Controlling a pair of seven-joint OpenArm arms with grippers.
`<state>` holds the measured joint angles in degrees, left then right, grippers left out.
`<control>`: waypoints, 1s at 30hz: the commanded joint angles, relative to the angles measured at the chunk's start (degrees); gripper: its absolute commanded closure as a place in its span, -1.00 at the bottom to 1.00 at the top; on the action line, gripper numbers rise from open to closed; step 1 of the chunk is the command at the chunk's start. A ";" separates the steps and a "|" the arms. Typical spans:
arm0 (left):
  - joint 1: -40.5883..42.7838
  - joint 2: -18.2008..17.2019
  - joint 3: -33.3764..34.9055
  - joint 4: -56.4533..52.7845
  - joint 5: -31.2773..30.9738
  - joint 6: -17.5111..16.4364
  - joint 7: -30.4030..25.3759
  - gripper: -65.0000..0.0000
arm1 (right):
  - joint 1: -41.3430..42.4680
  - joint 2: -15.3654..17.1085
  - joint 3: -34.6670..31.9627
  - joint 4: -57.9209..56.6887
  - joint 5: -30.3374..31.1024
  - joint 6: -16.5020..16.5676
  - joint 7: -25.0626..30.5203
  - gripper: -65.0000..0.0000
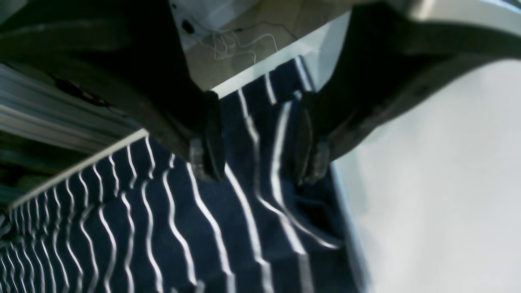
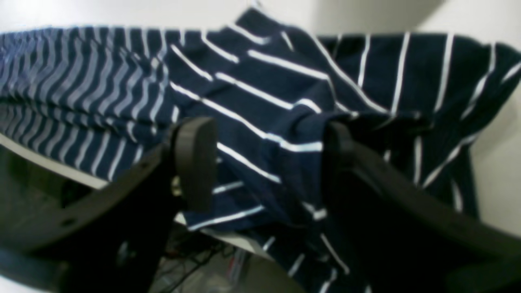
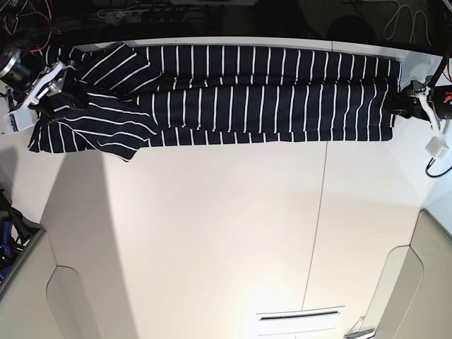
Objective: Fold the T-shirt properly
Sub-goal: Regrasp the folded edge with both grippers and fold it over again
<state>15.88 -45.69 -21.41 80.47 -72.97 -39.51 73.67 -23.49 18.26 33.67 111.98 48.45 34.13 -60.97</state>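
Observation:
The T-shirt (image 3: 261,92), dark navy with thin white stripes, lies in a long folded band along the far edge of the white table (image 3: 212,233). Its sleeve end is bunched at the left. My left gripper (image 3: 408,99) is at the shirt's right end. In the left wrist view it (image 1: 258,158) is open, its fingers straddling the striped fabric (image 1: 183,228) near the hem. My right gripper (image 3: 53,88) is at the shirt's left end. In the right wrist view it (image 2: 264,162) is open, with a raised fold of shirt (image 2: 264,89) between its fingers.
The table's far edge (image 1: 260,67) runs just behind the shirt, with cables and floor beyond it. Grey panels stand at the front left (image 3: 70,304) and front right (image 3: 402,296). A white strip (image 3: 300,318) lies near the front edge.

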 commanded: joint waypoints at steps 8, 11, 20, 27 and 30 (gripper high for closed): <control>3.91 -1.60 -9.40 0.70 -0.26 -0.49 -2.67 -0.03 | 0.28 -2.84 5.16 8.76 3.19 0.17 1.97 0.05; 5.42 -1.25 -9.42 0.68 0.74 -0.49 -5.49 -0.25 | 0.28 -4.48 5.14 9.40 3.19 0.15 3.65 0.65; 6.51 4.81 -9.42 0.17 8.17 -0.49 -14.34 -0.35 | 0.28 -5.73 4.83 1.18 -2.03 0.22 8.46 1.00; 6.51 8.55 -9.35 0.15 16.55 -0.49 -19.98 -0.35 | 0.42 -5.70 4.83 -9.40 -3.06 0.22 9.77 1.00; 6.51 9.55 -9.35 0.15 17.68 -0.49 -20.35 -0.35 | 1.97 -5.73 4.83 -14.19 -3.06 0.22 9.70 1.00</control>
<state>22.50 -35.07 -30.30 80.03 -55.07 -39.51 53.49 -21.96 11.88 38.24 96.75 44.23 34.11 -52.34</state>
